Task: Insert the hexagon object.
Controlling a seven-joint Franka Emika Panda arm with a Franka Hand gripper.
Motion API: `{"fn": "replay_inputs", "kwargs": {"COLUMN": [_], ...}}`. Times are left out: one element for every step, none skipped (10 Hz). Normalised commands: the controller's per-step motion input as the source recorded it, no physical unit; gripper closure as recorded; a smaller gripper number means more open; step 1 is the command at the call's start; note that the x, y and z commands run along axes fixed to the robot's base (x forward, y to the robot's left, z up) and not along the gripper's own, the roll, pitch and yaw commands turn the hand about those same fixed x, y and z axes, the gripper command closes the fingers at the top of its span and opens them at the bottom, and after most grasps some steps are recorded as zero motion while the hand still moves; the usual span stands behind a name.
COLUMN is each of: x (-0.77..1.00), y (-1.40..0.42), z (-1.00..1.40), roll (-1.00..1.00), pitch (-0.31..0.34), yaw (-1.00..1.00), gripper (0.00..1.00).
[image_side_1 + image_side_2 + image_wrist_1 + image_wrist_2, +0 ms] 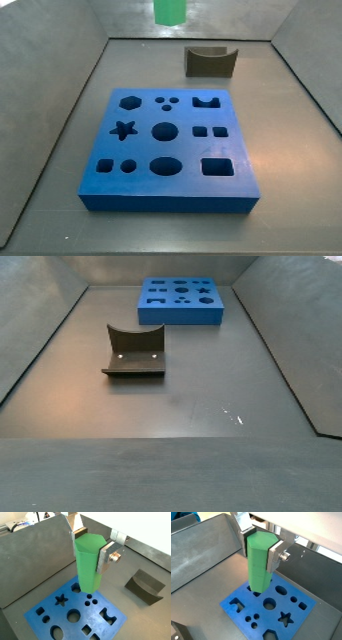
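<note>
My gripper (90,554) is shut on the hexagon object (87,567), a bright-green hexagonal peg, and holds it upright near its top end; this shows in both wrist views (260,552). A silver finger (105,558) presses one flat side. The peg (259,567) hangs above the blue board (63,619), but not over the corner with the hexagonal hole, which it leaves mostly in view. In a side view only the peg's lower end (170,10) shows, high above the back of the board (167,190). The hexagonal hole (128,101) is open and empty.
A dark grey-brown curved block (210,62) stands behind the board, apart from it, and also shows in a side view (135,351) and a wrist view (144,586). Grey walls (60,60) ring the floor. The board (183,301) holds several other shaped holes.
</note>
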Motion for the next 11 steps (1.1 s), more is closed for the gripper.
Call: {"fn": "replay_inputs", "kwargs": {"x": [0.0, -0.34, -0.39, -0.48, -0.53, -0.52, -0.5, -0.49, -0.38, -0.16, 0.0], "y": [0.0, 0.27, 0.36, 0.47, 0.55, 0.55, 0.46, 0.34, 0.0, -0.36, -0.29], "z": [0.0, -0.7, -0.87, -0.92, -1.0, -1.0, -1.0, -0.97, -0.88, -0.68, -0.26], "roll": [-0.01, -0.11, -0.16, -0.15, -0.1, -0.08, -0.1, -0.15, -0.15, -0.16, -0.05], "pitch": [0.0, 0.0, 0.0, 0.0, 0.0, -0.003, -0.041, -0.061, -0.076, -0.106, -0.043], "yaw": [0.0, 0.0, 0.0, -0.06, -0.09, -0.1, -0.13, -0.15, -0.13, -0.14, -0.05], "gripper": [1.0, 1.0, 1.0, 1.0, 1.0, 1.0, 1.0, 1.0, 1.0, 1.0, 1.0]}}
